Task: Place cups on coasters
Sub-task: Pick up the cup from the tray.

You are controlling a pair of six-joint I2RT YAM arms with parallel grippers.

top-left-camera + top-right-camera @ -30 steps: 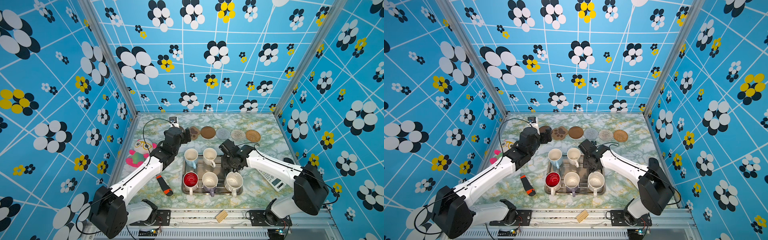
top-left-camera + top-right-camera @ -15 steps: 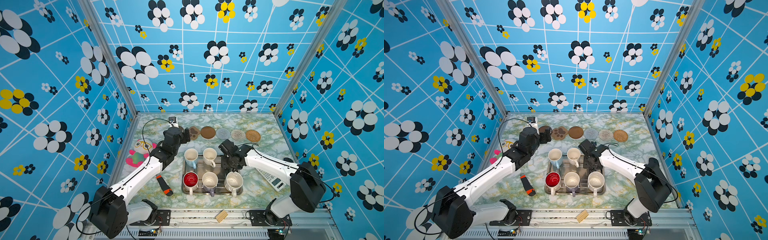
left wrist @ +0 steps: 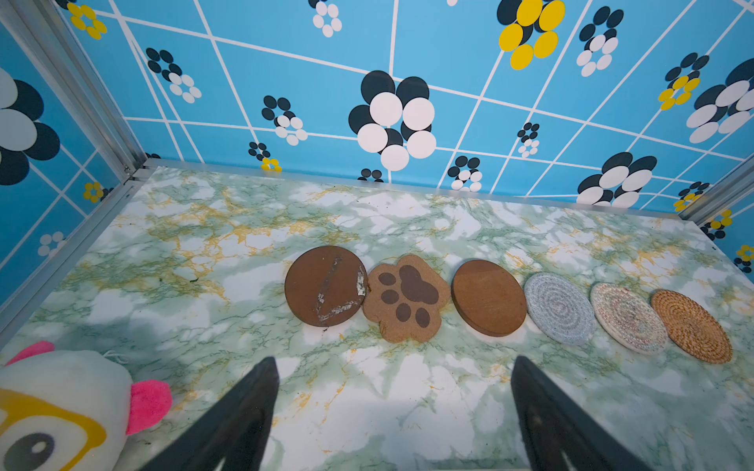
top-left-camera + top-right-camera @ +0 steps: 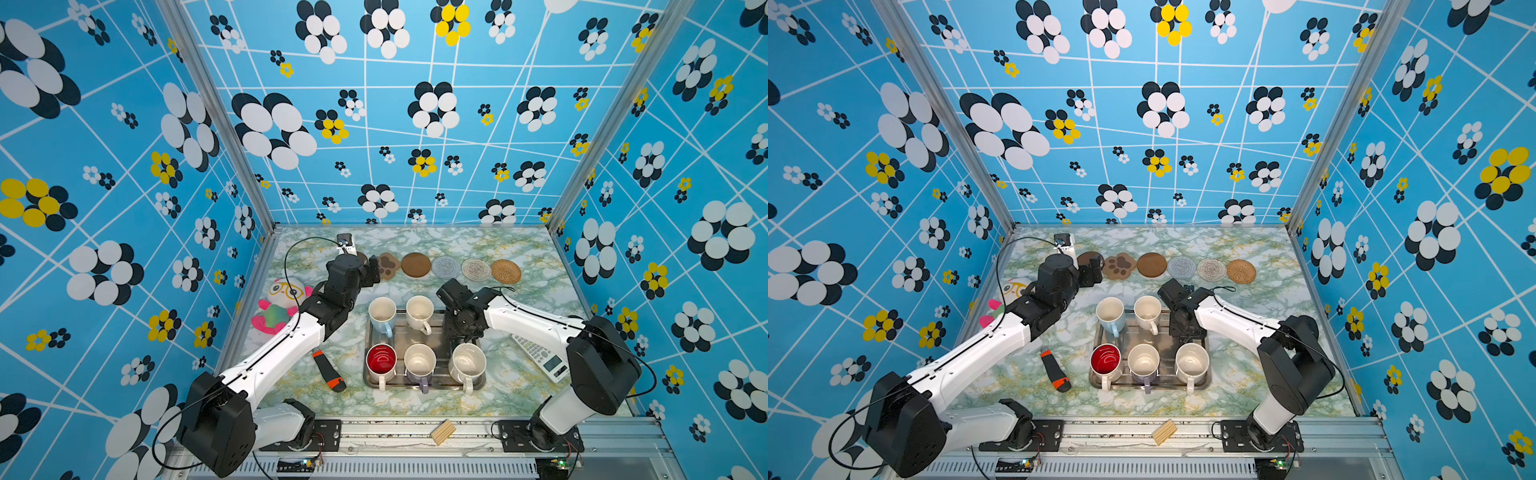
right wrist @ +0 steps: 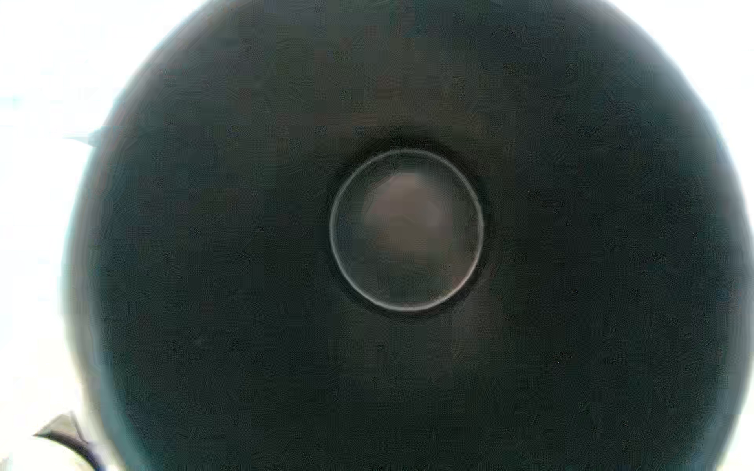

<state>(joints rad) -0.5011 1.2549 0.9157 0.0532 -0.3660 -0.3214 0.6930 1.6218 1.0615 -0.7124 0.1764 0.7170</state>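
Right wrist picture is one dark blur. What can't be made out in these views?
- Right wrist view: the blurred inside of a dark mug fills it; little else shows.
- Both top views: the right gripper points down under its own wrist, so its jaws and that mug are hidden.
- A top view: the left gripper covers part of the end brown disc.
- Left wrist view: the picture's edge cuts off the plush toy.

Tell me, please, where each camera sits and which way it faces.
Top views: high in front, looking down and back over the table; left arm and right arm show whole.
Left wrist: on the left arm, facing the coaster row and back wall; the open left gripper shows its fingertips.
Right wrist: looking straight into the black mug, which fills it; nothing of the robot clearly shows.
Shared: top views and left wrist both show the rattan coaster and plush toy.
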